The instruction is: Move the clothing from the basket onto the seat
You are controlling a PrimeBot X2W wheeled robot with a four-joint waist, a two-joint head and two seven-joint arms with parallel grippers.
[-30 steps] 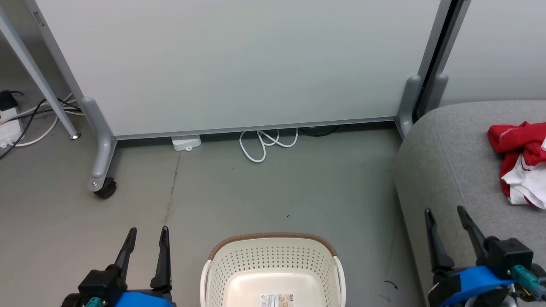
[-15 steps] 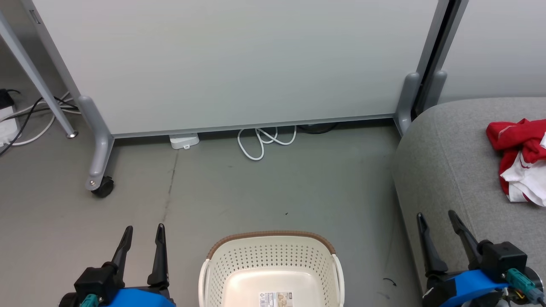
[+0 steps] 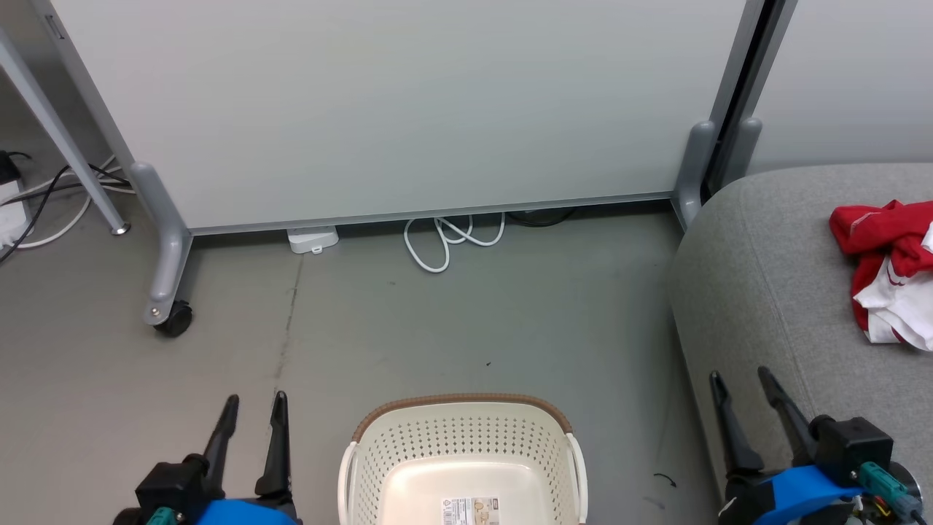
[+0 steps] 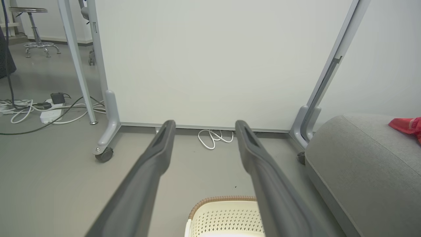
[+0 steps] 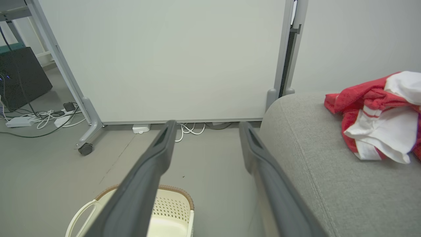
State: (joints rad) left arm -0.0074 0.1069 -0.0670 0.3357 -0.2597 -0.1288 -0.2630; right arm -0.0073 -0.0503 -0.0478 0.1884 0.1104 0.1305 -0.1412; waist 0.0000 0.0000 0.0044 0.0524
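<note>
The left gripper (image 3: 256,398) and the right gripper (image 3: 739,373) are held spread wide, with nothing in them. The basket (image 3: 463,401) between them is seen bare inside. Farther off, the clothing (image 3: 882,233) is piled on the seat (image 3: 751,292); it could be hooked and dragged off by a swung arm

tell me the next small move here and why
Probably tip the head down to check the near end of the basket, cut off in the head view. Its visible floor is bare but for a label, the clothing lies on the seat, and the left gripper and right gripper stand open and empty, so no grasp seems due.
</note>
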